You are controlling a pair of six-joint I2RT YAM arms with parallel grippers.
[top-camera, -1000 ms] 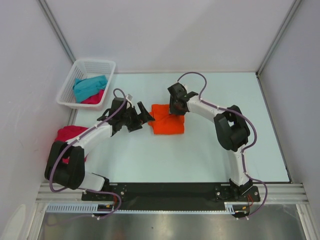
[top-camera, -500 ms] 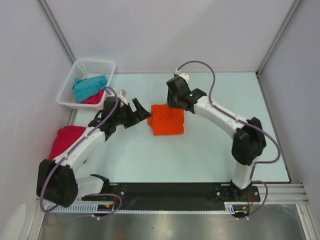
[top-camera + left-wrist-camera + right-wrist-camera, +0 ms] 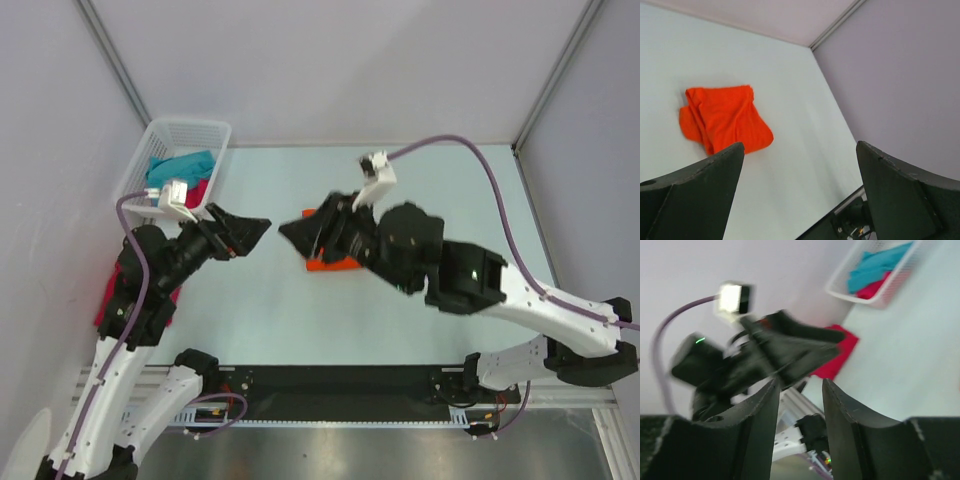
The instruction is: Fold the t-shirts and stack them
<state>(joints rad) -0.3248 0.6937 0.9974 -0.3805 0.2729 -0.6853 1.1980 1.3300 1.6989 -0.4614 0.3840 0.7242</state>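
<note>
- From above, we see the bright orange cloth t-shirt [image 3: 322, 264] folded near the middle of the pale green table [image 3: 420, 190], half hidden under the raised right arm. Bare tabletop lies open to its right and on the near side.
- The white plastic lattice basket [image 3: 182, 130] sits in the far left corner, close to the left wall. It holds the teal blue cloth t-shirt [image 3: 178, 166] with a crimson pink cloth t-shirt [image 3: 201, 191] tucked beside it.
- A second crimson pink t-shirt [image 3: 108, 292] lies at the table's left edge, partly behind the left arm.
- The left gripper [image 3: 247, 233] hangs in the air to the left of the orange shirt, its jaws spread wide and released. The left wrist view shows the whole folded orange shirt [image 3: 722, 125] beyond the left finger's tip, with nothing between the two fingers [image 3: 695, 192].
- The right gripper [image 3: 296, 238] hovers over the orange shirt's left side. Its wrist view looks away from that shirt at the blurred left arm, and its jaws stand narrowly apart with nothing held.
</note>
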